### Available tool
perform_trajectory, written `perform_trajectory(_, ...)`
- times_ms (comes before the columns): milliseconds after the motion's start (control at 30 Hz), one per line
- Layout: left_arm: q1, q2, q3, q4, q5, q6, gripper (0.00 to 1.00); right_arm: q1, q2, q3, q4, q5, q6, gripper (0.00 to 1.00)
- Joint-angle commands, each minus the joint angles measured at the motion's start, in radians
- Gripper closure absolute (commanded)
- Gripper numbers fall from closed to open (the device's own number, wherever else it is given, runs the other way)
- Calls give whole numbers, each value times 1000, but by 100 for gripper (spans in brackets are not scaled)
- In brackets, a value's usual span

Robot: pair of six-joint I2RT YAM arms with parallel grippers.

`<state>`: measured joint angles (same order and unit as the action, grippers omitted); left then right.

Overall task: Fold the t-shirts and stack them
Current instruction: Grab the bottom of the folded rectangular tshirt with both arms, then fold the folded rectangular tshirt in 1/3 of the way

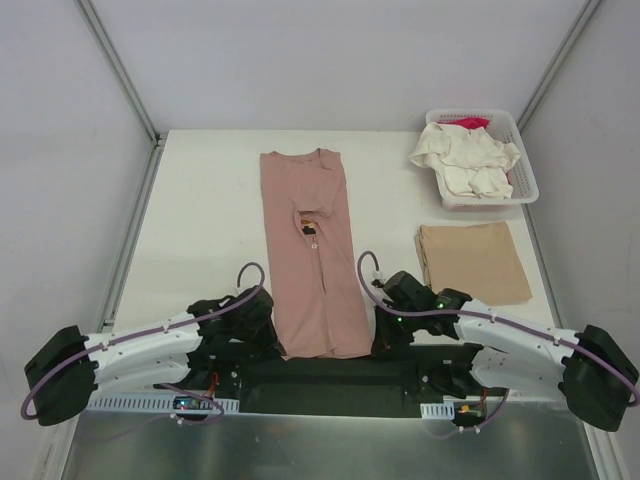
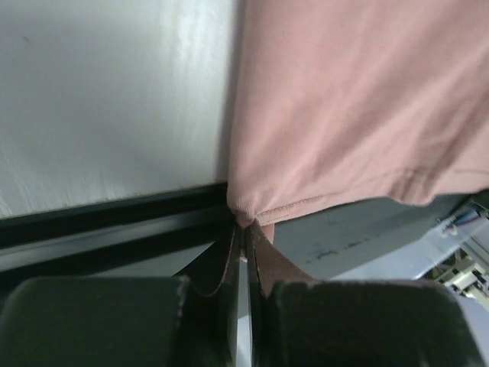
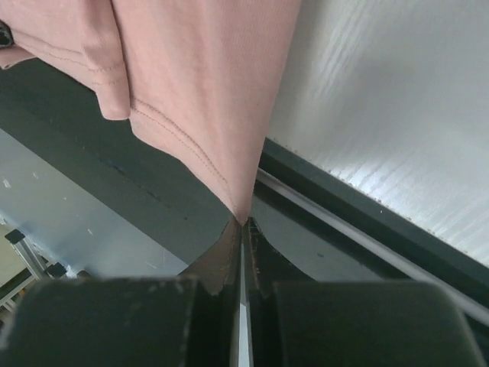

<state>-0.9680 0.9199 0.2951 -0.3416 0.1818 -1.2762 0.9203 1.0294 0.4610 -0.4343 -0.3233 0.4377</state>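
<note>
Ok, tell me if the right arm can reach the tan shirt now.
Probably not yet: the right gripper is shut on a hem corner of the pink shirt. Once released, the tan shirt lies close, nothing between.

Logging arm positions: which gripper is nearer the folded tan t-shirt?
Right. The right gripper pinches the pink t-shirt at the hem corner nearer the tan t-shirt; the left gripper pinches the opposite corner.

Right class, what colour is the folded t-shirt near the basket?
The folded t-shirt is plain tan; the top external view shows it best.
</note>
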Motion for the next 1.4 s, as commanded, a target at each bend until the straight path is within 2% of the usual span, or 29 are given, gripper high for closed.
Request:
perform_trajectory(0, -15, -131, -7, -77, 50, -25, 100, 14, -61, 20, -47, 27, 39, 99)
perform_trajectory(133, -15, -171, 55, -80, -17, 0, 100, 12, -28, 143, -58, 62, -54, 99)
perform_trajectory(233, -12, -138, 116, -80, -102, 27, 100, 6, 29, 254, -60, 119, -102, 99)
perform_trajectory(333, 26, -75, 194, -83, -142, 84, 100, -21, 104, 366, -60, 150, -168, 99)
perform_trajectory(433, 112, -21, 271, -83, -166, 154, 100, -61, 179, 468, -60, 185, -212, 99)
perform_trajectory(600, 302, 106, 409, -83, -127, 297, 100, -133, 299, 597, -58, 191, -272, 99)
perform_trajectory(700, 359, 177, 493, -83, -127, 356, 100, -181, 363, 674, -60, 193, -304, 99)
perform_trajectory(1033, 489, 345, 660, -83, -116, 454, 100, -317, 587, 916, -92, 147, -401, 99)
perform_trajectory(1367, 589, 551, 779, -83, -65, 503, 100, -383, 813, 1128, -106, 101, -461, 99)
